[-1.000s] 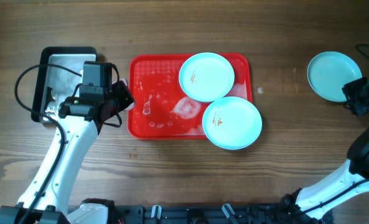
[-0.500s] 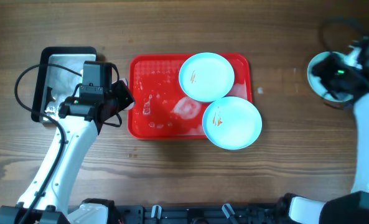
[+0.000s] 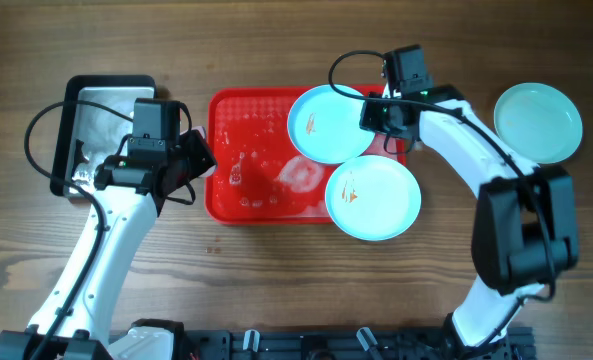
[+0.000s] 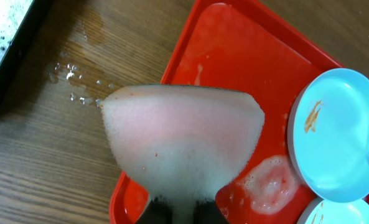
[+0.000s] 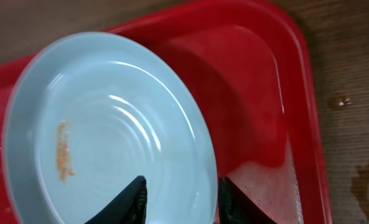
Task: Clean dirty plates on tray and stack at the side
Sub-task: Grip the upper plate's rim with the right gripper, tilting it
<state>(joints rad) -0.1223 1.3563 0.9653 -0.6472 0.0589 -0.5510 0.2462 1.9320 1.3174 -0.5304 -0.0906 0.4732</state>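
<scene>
The red tray [image 3: 246, 130] lies mid-table, wet with foam. One turquoise plate [image 3: 326, 125] with an orange smear sits at its back right. A second smeared plate [image 3: 373, 197] overhangs its front right corner. A third plate [image 3: 538, 122] lies on the table at the far right. My right gripper [image 3: 378, 118] is open, and its fingers [image 5: 181, 202] straddle the right rim of the back plate [image 5: 109, 124]. My left gripper [image 3: 198, 158] hovers over the tray's left edge [image 4: 234, 56]. Its fingers [image 4: 178, 211] are shut on a foamy sponge [image 4: 184, 137].
A black-rimmed metal tin [image 3: 106, 100] stands left of the tray, behind the left arm, and its corner shows in the left wrist view [image 4: 4, 37]. Water drops lie on the wood [image 4: 72, 81] between tin and tray. A foam patch [image 3: 298, 172] sits mid-tray.
My right arm has swung left from the far right plate to the back plate on the tray. The far right plate now lies uncovered. The left arm has not moved.
</scene>
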